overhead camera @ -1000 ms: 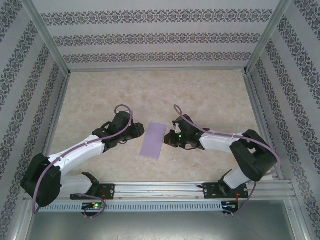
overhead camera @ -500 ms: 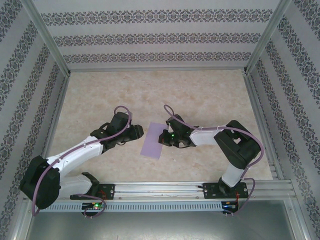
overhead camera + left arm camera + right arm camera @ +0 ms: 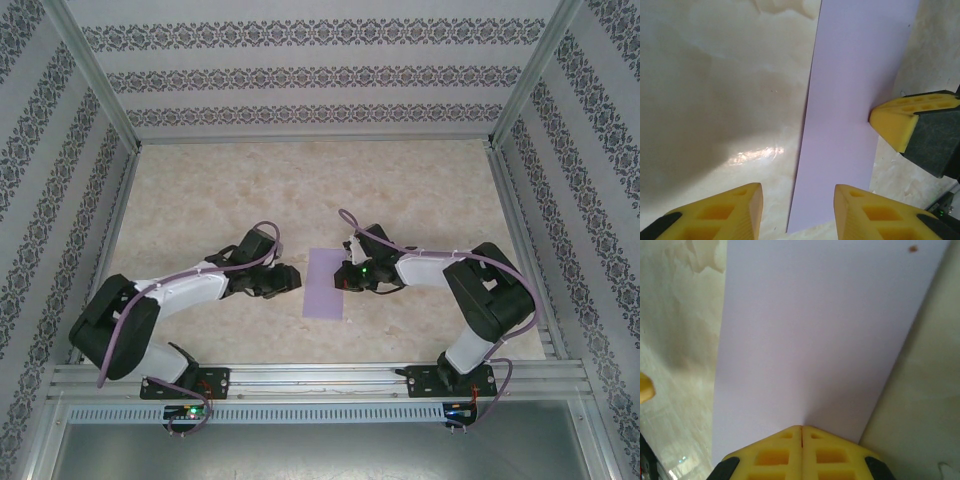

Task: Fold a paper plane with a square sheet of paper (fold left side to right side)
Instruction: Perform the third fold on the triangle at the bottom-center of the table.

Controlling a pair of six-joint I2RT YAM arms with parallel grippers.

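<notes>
Lavender sheet of paper point(image 3: 325, 285) lies flat on the marbled beige table point(image 3: 250, 190), a short way beyond the aluminium rail point(image 3: 320, 375) that carries both arm bases, roughly above the rail's midpoint. It shows as a narrow rectangle, not a square, long sides running away from the rail; cannot tell the layers apart. Left gripper point(image 3: 288, 280) sits low over the table, beyond the rail's left half, pointing at the sheet's left long edge from just beside it. In the left wrist view its claw point(image 3: 797, 192) is partly open and empty: the two yellow fingers point(image 3: 735, 210) straddle the sheet's point(image 3: 855, 90) near corner without touching it, one over bare table, the other over the paper. Right gripper point(image 3: 345, 278) comes in from beyond the rail's right half, its tip on the sheet's right long edge. In the right wrist view its claw point(image 3: 801, 437) is fully closed, yellow pads pressed together with only a thin seam, tips touching the paper point(image 3: 815, 340). Cannot tell whether any paper is pinched between them. The same closed tip shows in the left wrist view point(image 3: 895, 122), resting on the sheet's right edge. Small reddish-brown speck point(image 3: 912, 248) on the paper near its far corner.
</notes>
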